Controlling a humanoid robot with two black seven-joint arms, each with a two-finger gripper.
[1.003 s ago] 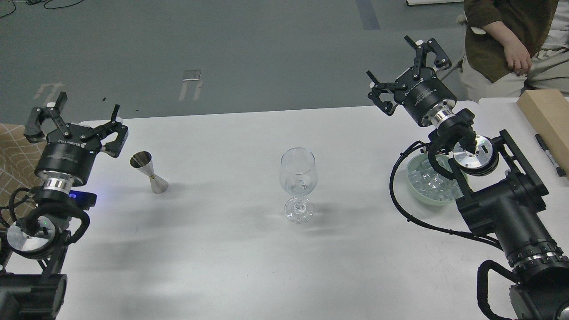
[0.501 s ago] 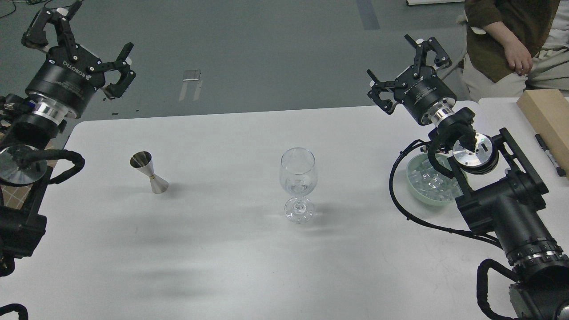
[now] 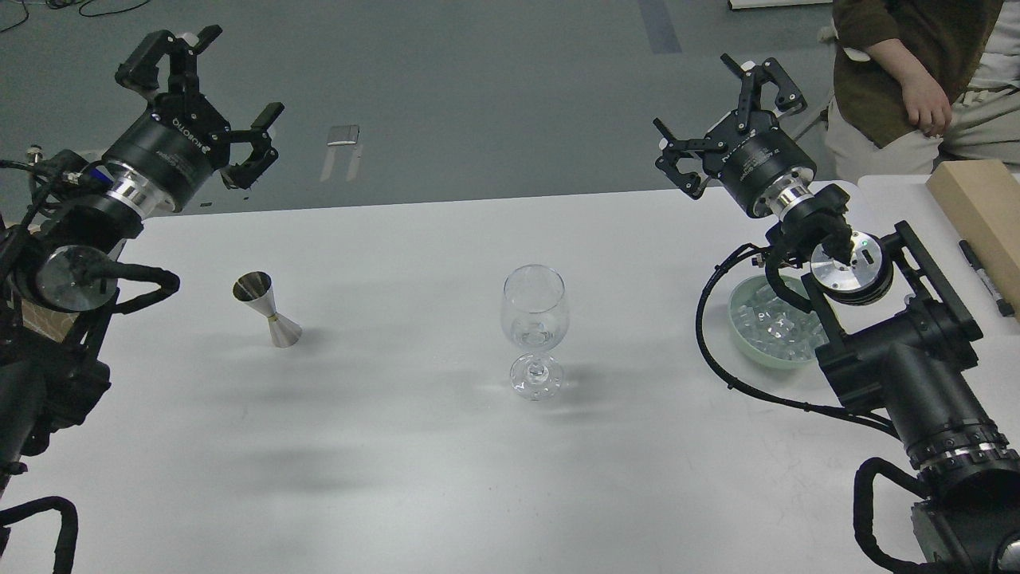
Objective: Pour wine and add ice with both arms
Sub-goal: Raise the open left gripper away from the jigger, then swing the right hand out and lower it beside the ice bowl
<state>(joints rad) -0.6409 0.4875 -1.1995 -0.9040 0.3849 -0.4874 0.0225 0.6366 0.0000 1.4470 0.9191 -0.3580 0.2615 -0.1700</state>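
A clear stemmed wine glass (image 3: 535,327) stands upright mid-table. A steel jigger (image 3: 268,310) stands to its left. Ice (image 3: 771,324) fills a pale green bowl (image 3: 753,344) at the right, partly hidden behind my right arm (image 3: 900,367). My left gripper (image 3: 209,89) hangs open and empty above the table's far left corner, well back from the jigger. My right gripper (image 3: 721,104) is open and empty above the far right edge, behind the bowl. No wine shows in view.
The white table (image 3: 414,462) ends at a far edge with grey floor beyond. A person (image 3: 908,72) sits at the far right. A wooden box (image 3: 984,211) and a black marker (image 3: 986,277) lie on a second table at the right.
My left arm has risen from beside the jigger and swung up and right, its gripper still open. The right gripper has shifted slightly up and tilted. Glass, jigger and bowl have not moved.
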